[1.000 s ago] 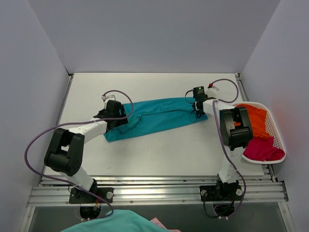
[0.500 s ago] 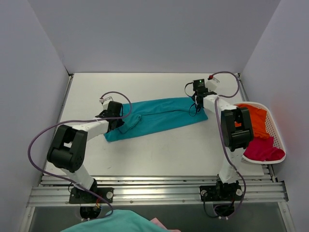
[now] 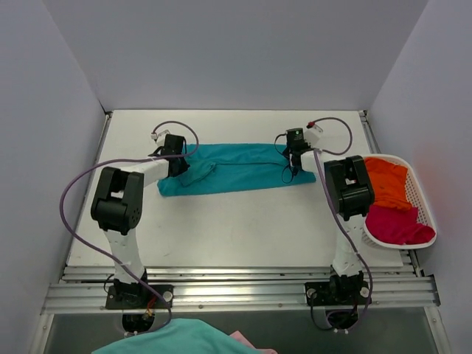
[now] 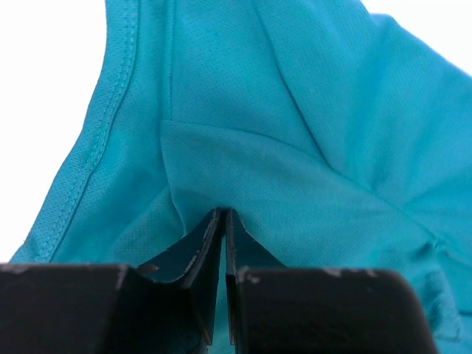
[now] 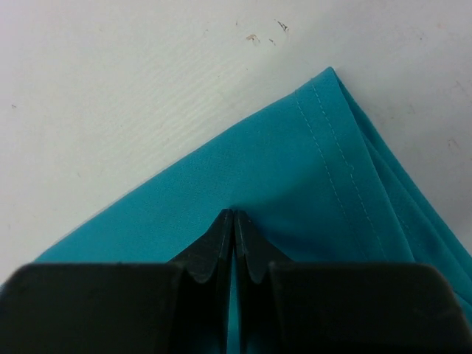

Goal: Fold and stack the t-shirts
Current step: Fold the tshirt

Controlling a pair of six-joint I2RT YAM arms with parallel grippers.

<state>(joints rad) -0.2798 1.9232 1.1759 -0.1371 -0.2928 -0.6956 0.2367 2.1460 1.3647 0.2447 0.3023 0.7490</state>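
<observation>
Nearest us, low in the overhead frame, the white table (image 3: 236,236) stretches up and away. Over at the right edge sits the white lattice basket (image 3: 422,200), with the magenta-red t-shirt (image 3: 398,227) heaped in its nearer end and the orange t-shirt (image 3: 385,181) just beyond it, the two touching. Further up, across the middle of the frame, there's the teal t-shirt (image 3: 236,166), lying on the table as a long narrow band running left to right. Now look at its ends. The left gripper (image 4: 223,214) has its jaws pressed together on a raised pleat of teal cloth beside a stitched edge. The right gripper (image 5: 233,215) is pinched tight on the fabric just inside a hemmed corner, with white table showing past it.
</observation>
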